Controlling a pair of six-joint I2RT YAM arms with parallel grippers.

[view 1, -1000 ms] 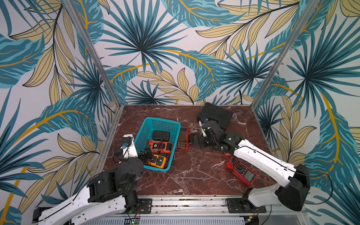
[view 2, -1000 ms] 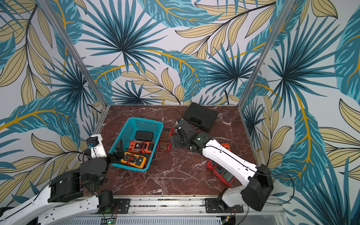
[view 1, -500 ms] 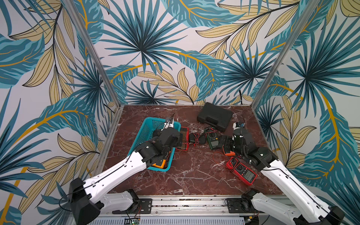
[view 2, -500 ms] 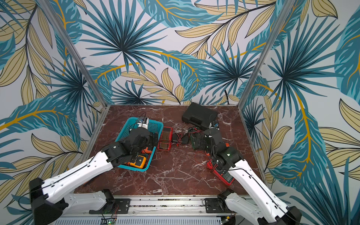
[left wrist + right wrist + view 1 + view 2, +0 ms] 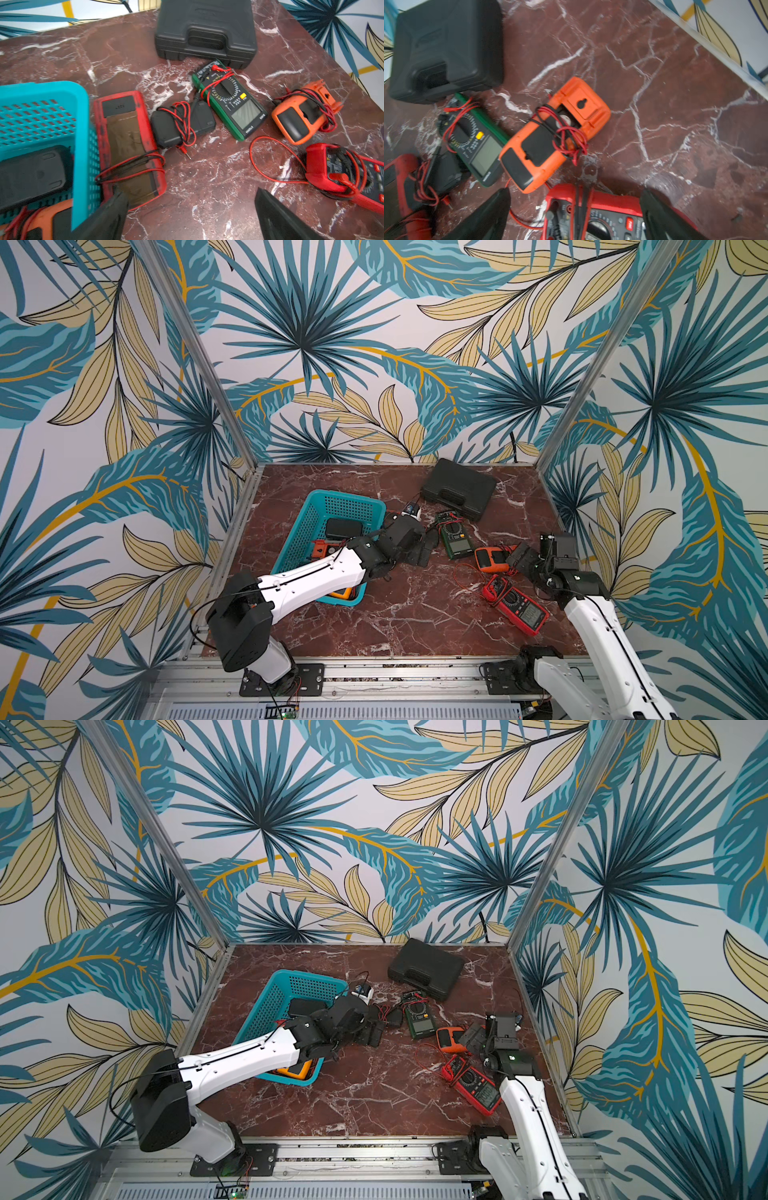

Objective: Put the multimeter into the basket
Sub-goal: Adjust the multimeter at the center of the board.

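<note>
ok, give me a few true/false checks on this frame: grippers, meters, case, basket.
1. The left gripper and the right gripper are both open and hold nothing. True.
2. The green multimeter lies in the basket. False: it lies display up on the table, in front of the black case.
3. The black case is shut. True.
4. The orange multimeter on the table lies display up. False: its back faces up, with leads wrapped around it.
5. The basket is empty. False: it holds a black meter and at least one orange one.
</note>
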